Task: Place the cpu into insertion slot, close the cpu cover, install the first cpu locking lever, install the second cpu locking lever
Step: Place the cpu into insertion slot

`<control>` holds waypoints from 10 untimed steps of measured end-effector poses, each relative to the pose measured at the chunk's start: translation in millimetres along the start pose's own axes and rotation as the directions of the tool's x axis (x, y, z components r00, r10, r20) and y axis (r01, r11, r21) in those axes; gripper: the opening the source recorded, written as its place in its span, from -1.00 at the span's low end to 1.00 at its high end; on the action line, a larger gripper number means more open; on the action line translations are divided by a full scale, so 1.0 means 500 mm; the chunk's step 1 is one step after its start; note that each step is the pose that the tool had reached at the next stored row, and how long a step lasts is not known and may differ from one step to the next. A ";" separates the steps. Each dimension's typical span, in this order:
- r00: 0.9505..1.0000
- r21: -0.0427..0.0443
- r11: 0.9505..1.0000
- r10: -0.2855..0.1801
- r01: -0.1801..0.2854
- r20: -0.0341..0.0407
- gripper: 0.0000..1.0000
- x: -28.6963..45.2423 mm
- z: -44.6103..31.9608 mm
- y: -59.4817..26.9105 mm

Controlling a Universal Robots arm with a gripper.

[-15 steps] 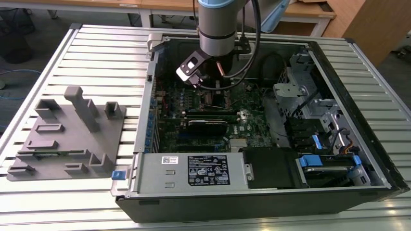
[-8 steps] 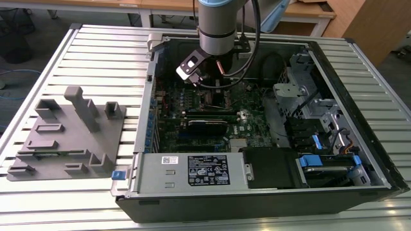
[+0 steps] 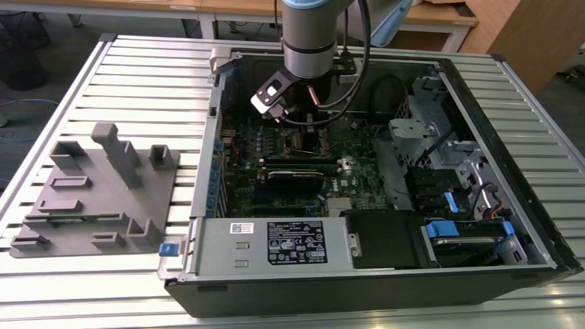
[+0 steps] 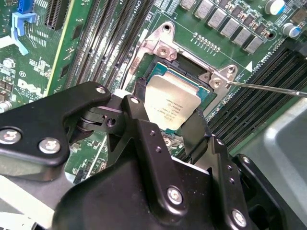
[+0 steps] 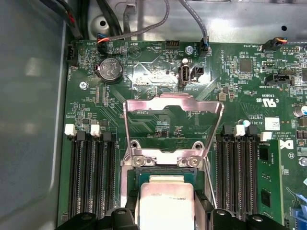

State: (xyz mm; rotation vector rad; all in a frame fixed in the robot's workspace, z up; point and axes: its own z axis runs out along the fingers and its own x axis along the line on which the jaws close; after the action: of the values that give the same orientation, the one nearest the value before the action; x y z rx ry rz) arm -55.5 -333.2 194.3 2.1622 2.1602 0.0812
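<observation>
Item: the cpu (image 4: 171,101), silver top up. You hold it by two opposite edges between the fingers (image 4: 195,128) of your gripper (image 4: 168,109), closed to the chip's width.
Position: directly over the insertion slot (image 4: 184,72); whether it is seated cannot be told.
The cpu cover (image 5: 172,101): swung up, open, just beyond the fingertips.
Thin lever rod (image 4: 268,89): angled clear, to one side of the fingers.
Black memory slots (image 5: 91,177): on both sides of the gripper, on the green board (image 5: 158,72).
</observation>
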 end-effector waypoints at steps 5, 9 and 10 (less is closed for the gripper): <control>1.000 0.000 1.000 0.000 0.000 0.000 0.08 0.001 0.000 0.000; 1.000 0.000 1.000 0.000 0.000 0.000 0.08 0.001 0.001 0.000; 1.000 0.000 1.000 0.000 0.000 0.000 0.08 0.001 0.002 0.000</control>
State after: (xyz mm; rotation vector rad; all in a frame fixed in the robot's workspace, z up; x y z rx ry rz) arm -55.5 -332.7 193.4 2.1622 2.1603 0.0811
